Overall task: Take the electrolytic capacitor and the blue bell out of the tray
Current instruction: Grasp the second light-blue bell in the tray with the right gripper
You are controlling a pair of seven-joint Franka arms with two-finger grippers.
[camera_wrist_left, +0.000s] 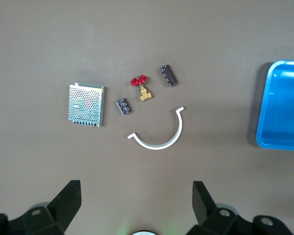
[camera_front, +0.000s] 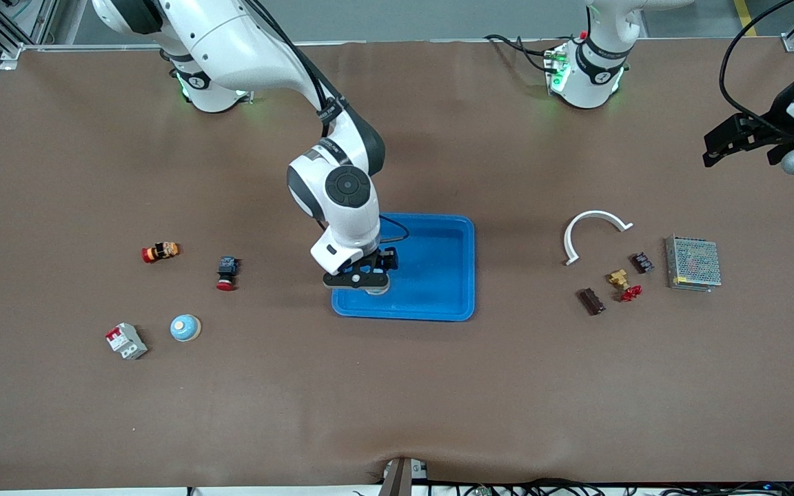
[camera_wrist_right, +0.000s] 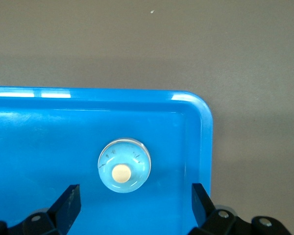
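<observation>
Right hand [camera_wrist_right: 132, 203] open over tray [camera_wrist_right: 206, 127] corner, blue bell [camera_wrist_right: 124, 165] below the fingers; left hand [camera_wrist_left: 137, 205] open, waiting above table.

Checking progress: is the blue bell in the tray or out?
In. The blue bell sits on the tray floor, below the open right gripper.

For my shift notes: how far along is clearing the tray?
Done, apparently: no capacitor shows in the tray; two capacitors lie on the table toward the left arm's end. In hand: the open right gripper hangs over the blue bell in the tray. Remaining: grasping and lifting it out. Left gripper waits, open.
</observation>
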